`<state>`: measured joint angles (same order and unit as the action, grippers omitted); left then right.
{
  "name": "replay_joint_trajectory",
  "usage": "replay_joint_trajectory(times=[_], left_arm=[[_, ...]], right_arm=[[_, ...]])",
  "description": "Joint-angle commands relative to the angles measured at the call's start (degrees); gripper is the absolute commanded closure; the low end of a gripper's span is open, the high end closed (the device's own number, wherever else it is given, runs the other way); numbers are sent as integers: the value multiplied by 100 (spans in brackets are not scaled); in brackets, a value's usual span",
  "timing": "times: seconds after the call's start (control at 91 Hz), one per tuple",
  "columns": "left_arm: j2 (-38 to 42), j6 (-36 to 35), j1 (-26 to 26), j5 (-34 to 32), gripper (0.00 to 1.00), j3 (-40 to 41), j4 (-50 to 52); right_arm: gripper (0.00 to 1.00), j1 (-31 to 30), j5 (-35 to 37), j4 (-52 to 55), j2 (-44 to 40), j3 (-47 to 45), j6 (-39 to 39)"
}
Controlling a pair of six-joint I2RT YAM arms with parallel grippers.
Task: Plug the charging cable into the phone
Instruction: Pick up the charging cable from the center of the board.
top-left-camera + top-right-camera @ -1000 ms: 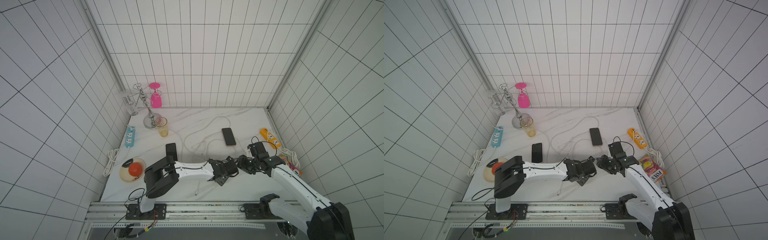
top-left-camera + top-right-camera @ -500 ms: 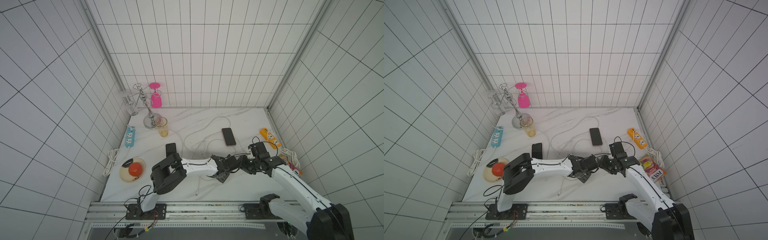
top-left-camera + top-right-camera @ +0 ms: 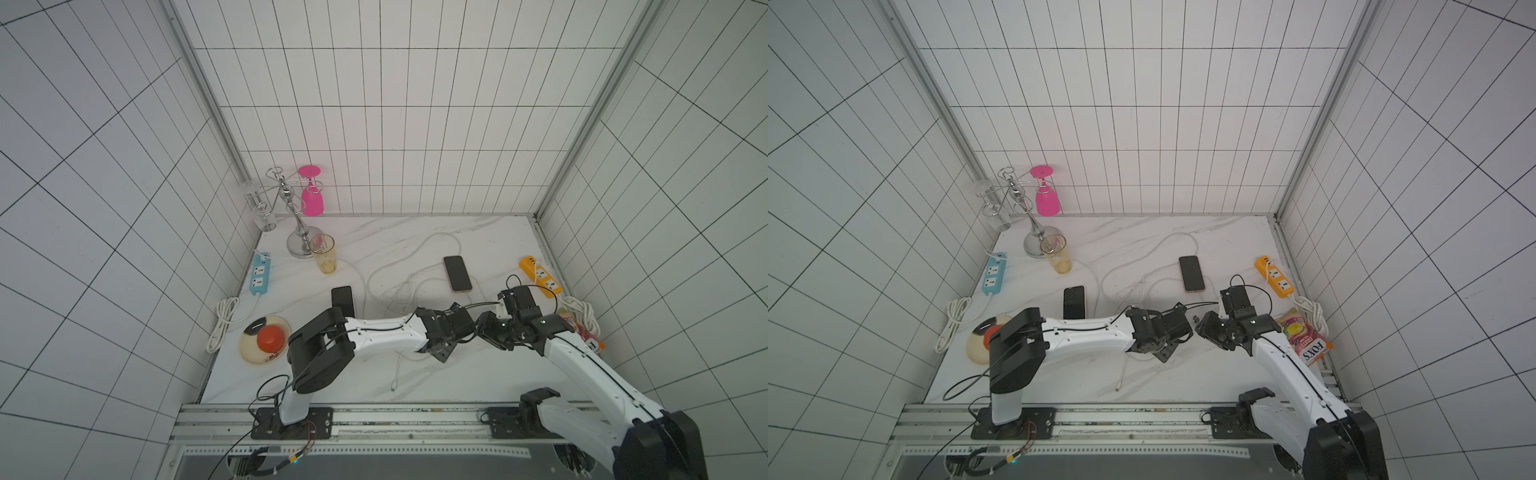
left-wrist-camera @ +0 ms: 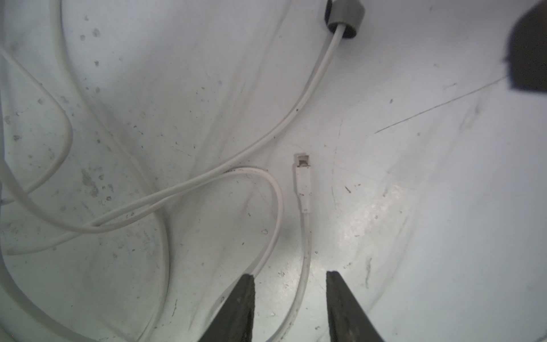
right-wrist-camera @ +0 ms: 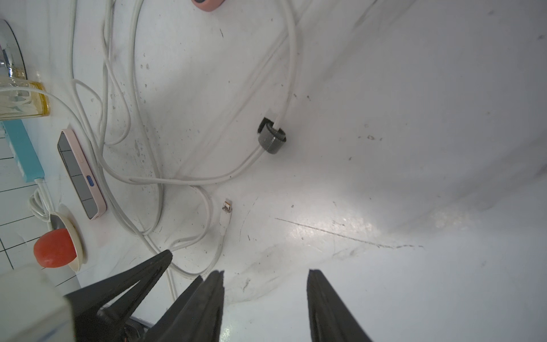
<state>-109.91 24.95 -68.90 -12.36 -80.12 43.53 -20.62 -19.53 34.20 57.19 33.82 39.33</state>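
A white charging cable lies in loops on the marble table (image 3: 478, 374). Its plug end (image 4: 302, 174) (image 5: 226, 207) rests flat on the table. My left gripper (image 4: 290, 275) (image 3: 467, 328) is open and straddles the cable just behind the plug, its fingers not touching it. My right gripper (image 5: 265, 271) (image 3: 484, 330) is open and empty, tip to tip with the left one. One pink-cased phone (image 3: 457, 273) (image 3: 1192, 273) lies at the back right. Another phone (image 3: 343, 300) (image 5: 81, 174) lies left of centre. A grey strap (image 5: 271, 137) wraps the cable.
A blue power strip (image 3: 259, 274) lies at the left edge and an orange one (image 3: 540, 279) at the right. An amber glass (image 3: 323, 253) and a glass rack (image 3: 301, 224) stand at the back left. Front left is a plate with a red fruit (image 3: 266, 340); a snack packet (image 3: 1306, 343) lies right.
My left arm has barely moved, its gripper still close to the right gripper, and its jaws have narrowed slightly. The right arm has barely moved.
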Motion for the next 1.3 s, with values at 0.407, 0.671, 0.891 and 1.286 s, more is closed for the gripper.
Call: replay_joint_trajectory(times=[0.407,0.671,0.891,1.286], left_arm=[[-716,-9,189,684,78,-303,126],[-930,-71,290,867,78,-323,88],[-1436,-276,290,895,76,-892,804],[-1947,-81,358,928,92,-1135,1356]], right_arm=[[51,181,-108,179,-62,28,-223],[51,231,-134,184,-50,36,-250],[51,281,-148,184,-40,63,-281],[51,448,-234,184,-60,28,-340]])
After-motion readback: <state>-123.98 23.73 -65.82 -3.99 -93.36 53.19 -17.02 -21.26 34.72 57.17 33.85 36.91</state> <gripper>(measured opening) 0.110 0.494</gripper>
